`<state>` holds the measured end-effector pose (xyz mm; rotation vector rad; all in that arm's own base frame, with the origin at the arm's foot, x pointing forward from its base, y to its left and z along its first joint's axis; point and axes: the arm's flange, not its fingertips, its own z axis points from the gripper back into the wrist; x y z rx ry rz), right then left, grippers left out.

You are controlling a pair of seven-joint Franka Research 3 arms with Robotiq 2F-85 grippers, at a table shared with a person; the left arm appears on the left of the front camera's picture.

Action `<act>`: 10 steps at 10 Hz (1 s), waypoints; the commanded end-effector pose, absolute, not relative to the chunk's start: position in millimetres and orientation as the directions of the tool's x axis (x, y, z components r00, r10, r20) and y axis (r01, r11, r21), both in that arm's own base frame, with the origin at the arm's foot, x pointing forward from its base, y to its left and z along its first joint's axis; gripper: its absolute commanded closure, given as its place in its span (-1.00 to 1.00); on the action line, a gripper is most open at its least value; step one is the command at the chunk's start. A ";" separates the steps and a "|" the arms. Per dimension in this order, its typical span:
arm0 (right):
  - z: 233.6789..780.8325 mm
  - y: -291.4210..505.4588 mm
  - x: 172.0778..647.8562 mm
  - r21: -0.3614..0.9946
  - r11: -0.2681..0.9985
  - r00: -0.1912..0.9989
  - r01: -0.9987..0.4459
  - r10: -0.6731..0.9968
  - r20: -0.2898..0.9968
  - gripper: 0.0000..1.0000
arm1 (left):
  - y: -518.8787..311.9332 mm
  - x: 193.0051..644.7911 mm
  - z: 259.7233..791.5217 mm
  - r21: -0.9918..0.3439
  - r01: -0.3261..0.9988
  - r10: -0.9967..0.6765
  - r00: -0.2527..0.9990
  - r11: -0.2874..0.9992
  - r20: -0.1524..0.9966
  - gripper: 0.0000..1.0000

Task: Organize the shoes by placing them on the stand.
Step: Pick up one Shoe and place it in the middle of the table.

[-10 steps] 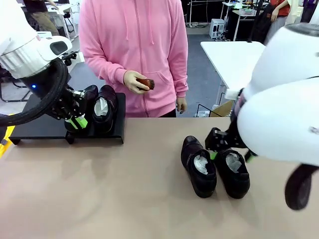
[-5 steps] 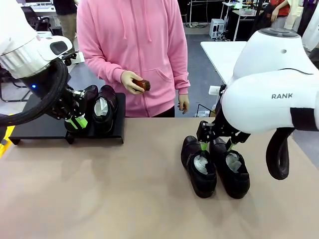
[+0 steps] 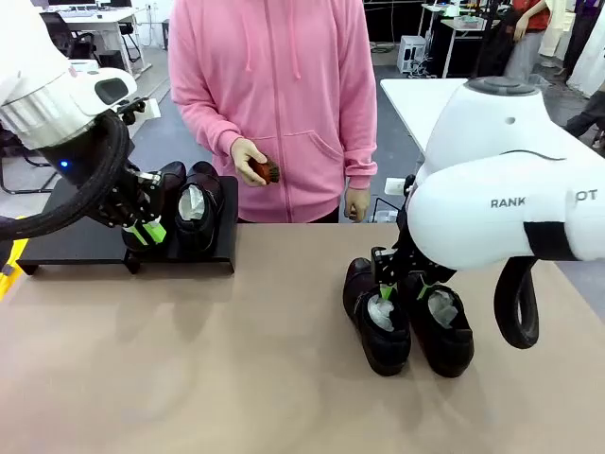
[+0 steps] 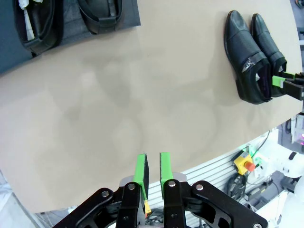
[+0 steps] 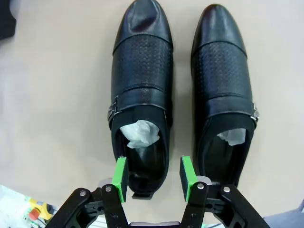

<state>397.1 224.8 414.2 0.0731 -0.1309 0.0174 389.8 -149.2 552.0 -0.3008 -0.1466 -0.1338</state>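
Right tool has its pads apart, straddling the heel of one glossy black leather dress shoe stuffed with white paper. Just outside one pad, its twin shoe lies on the tan bench. Left tool has its pads almost together, gripping nothing. Far ahead of it, two more shoes sit on the low flat black stand.
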 end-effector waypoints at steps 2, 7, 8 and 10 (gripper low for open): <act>414.2 224.8 397.1 0.072 0.997 0.991 -0.022 0.013 0.131 -0.17 | -148.6 389.4 551.9 -0.300 0.158 -0.109 0.979 0.941 0.175 0.63; 404.1 225.5 400.2 0.060 0.998 0.992 -0.014 0.006 0.129 -0.17 | -148.6 389.4 551.9 -0.300 0.158 -0.109 0.979 0.941 0.175 0.63; 399.3 226.4 404.0 0.066 0.997 0.992 -0.032 0.023 0.122 -0.17 | -148.6 389.4 551.9 -0.300 0.158 -0.109 0.979 0.941 0.175 0.63; 394.4 224.6 408.9 0.056 0.998 0.991 -0.025 0.018 0.132 -0.17 | -148.6 389.4 551.9 -0.300 0.158 -0.109 0.979 0.941 0.175 0.63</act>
